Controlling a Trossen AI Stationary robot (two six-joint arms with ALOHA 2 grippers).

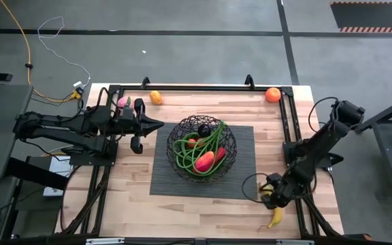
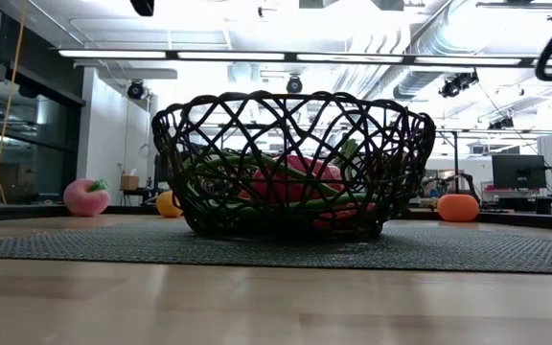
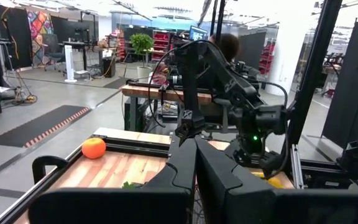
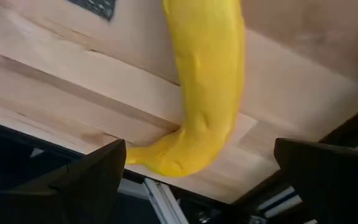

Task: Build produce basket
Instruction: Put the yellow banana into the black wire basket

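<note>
Down at the table's near right corner, the right gripper [image 1: 272, 197] hangs over the yellow banana [image 4: 207, 93] with its fingers [image 4: 82, 183] spread wide to either side of the fruit and not closed on it; the banana lies flat on the bare wood, its tip close to the table's edge. Across the table, the left gripper [image 1: 156, 124] waits with its fingers pressed together, empty, held level high above the table and pointing out over the basket [image 1: 201, 147]. That black wire basket stands in the middle of the dark ribbed mat [image 1: 240, 180] and already holds green beans [image 1: 186, 162], red peppers [image 1: 205, 160] and a dark round fruit [image 1: 203, 130]. A yellow oval fruit and a pink peach [image 2: 85, 196] lie near the far left edge, an orange [image 1: 272, 94] at the far right corner.
</note>
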